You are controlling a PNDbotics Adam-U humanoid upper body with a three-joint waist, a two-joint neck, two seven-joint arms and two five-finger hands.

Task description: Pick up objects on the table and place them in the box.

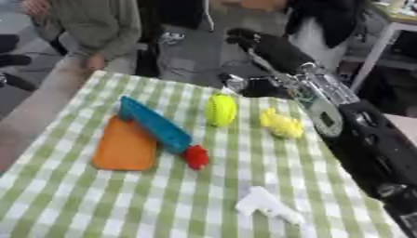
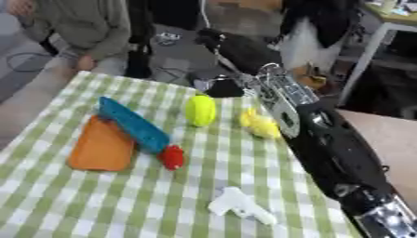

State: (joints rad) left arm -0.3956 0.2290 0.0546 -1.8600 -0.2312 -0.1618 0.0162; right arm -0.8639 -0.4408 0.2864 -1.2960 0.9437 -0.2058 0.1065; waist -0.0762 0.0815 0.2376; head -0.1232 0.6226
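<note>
Right hand past the table's far edge, fingers unclear, beyond yellow ball; no readable writing

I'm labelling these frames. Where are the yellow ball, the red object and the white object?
yellow ball (image 1: 220,109), left eye view, middle of its face.
red object (image 1: 195,157), left eye view, its centre.
white object (image 2: 238,205), right eye view, its body.

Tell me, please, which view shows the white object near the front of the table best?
The left eye view: the white object lies well inside the picture on the checked cloth. The right eye view shows it whole too, but closer to the bottom edge.
</note>
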